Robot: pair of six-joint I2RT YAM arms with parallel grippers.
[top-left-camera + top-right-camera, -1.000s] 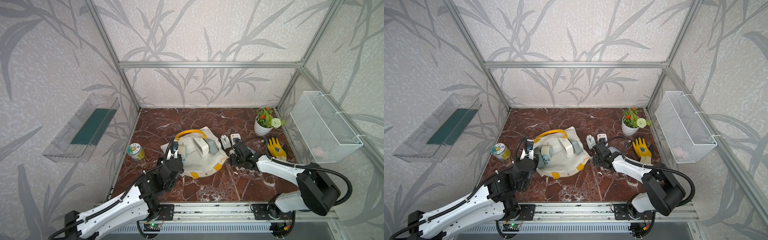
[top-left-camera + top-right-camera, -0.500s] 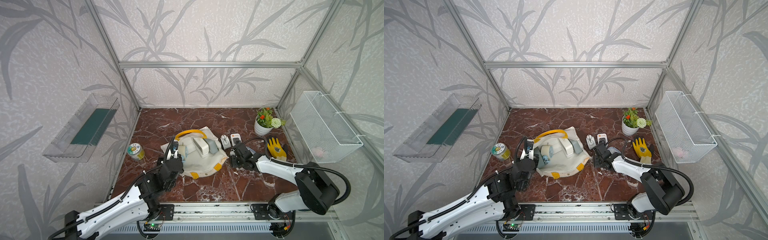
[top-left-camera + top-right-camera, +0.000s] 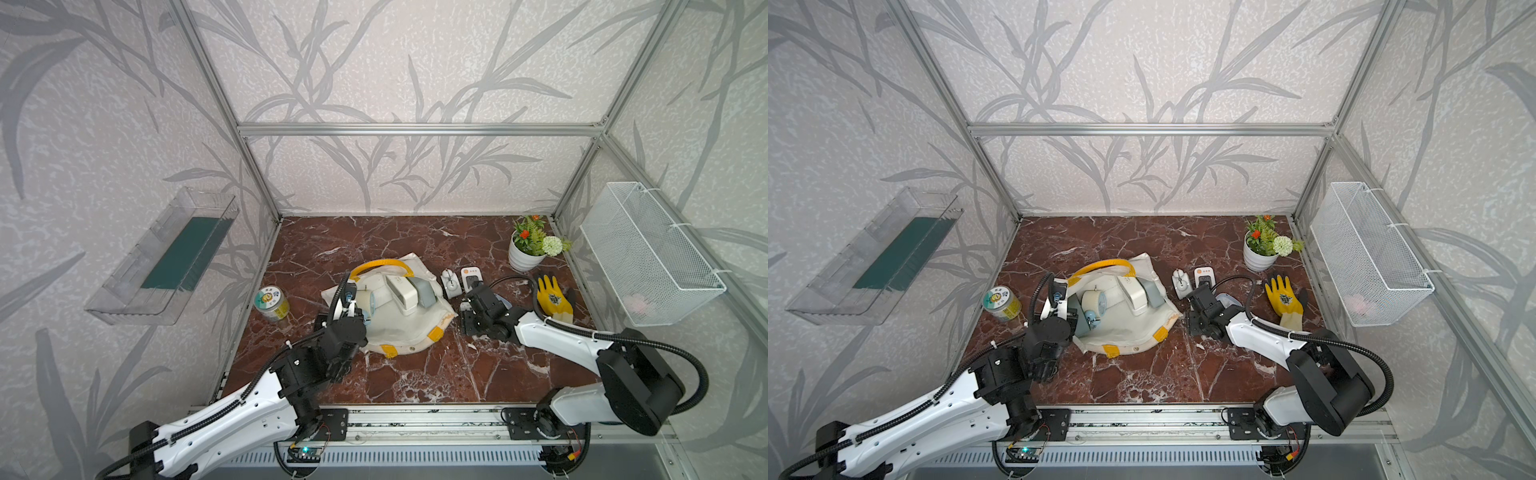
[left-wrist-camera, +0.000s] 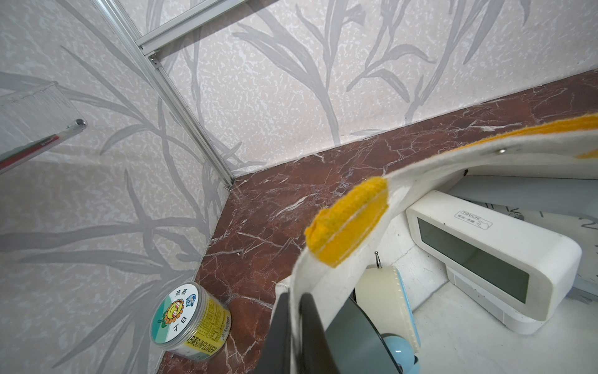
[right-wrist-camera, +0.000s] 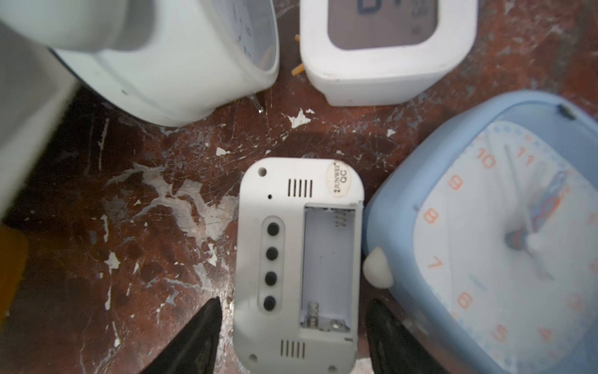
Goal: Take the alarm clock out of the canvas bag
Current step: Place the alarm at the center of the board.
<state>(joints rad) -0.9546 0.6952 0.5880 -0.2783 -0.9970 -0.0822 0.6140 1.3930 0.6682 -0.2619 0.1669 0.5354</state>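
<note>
**Clocks out on the marble:** The canvas bag (image 3: 399, 336) lay slumped in the middle of the marble table (image 3: 415, 378). The left gripper (image 4: 296, 336) held its mouth up, fingers pinched tight on the cream rim just below a yellow handle patch (image 4: 349, 223).

Inside the bag sat a white digital clock (image 4: 485, 255) marked "TOUCH" on top, with a cream round clock (image 4: 385, 291) beside it.

To the bag's right, the right gripper (image 5: 293, 327) hung over a grey alarm clock (image 5: 297, 259) that lay face down on the marble, outside the bag. Its fingers were spread to either side and clear of the case. The clock's back showed four black buttons, an empty battery bay and a round sticker reading "QC". A smaller line on the sticker was too blurred to make out.

Just beside it lay a blue square clock (image 5: 485, 233) with orange numerals. Farther on were a white round clock (image 5: 181, 64) and a white square clock (image 5: 385, 55).

A jar (image 4: 191, 320) stood near the left wall. Its lid bore a cartoon sunflower and its yellow label read "SUNFLOWER".
</note>
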